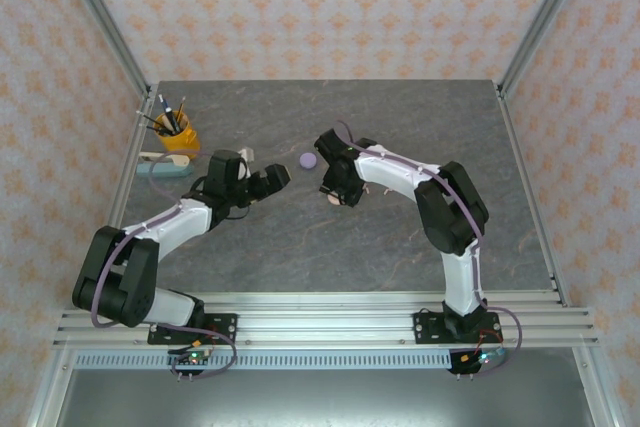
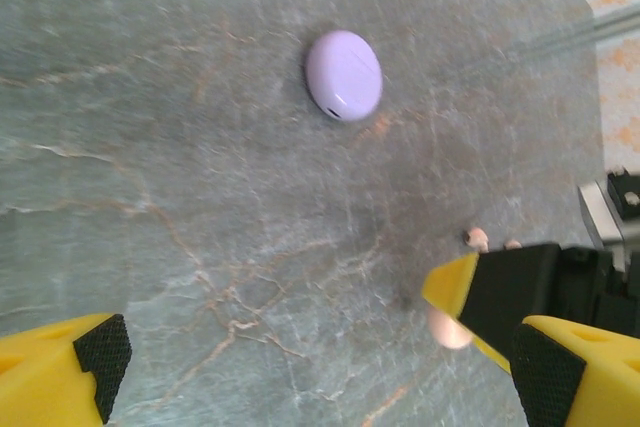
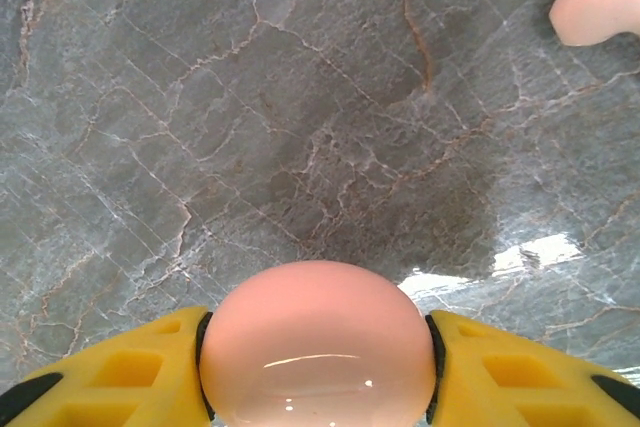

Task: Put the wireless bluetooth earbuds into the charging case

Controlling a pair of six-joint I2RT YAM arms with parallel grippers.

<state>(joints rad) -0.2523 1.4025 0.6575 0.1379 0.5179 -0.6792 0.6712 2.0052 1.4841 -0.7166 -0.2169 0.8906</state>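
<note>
Hazards: right hand [image 3: 318, 352] clamped on glossy salmon-pink case [image 3: 318, 337], lid apparently shut; rounded shell may squirt free under squeeze. Empty left hand [image 2: 320, 367], fingers apart, near lilac case [image 2: 344, 75]. Loose pink earbuds [image 2: 478, 239] on counter [image 2: 200, 197] beside right hand; a nudge could scatter them.

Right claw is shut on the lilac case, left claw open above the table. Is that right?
Not quite. The right claw is shut on the pink case, as the right wrist view shows. The lilac case lies free on the table in the left wrist view. The left claw is open, as you said.
</note>
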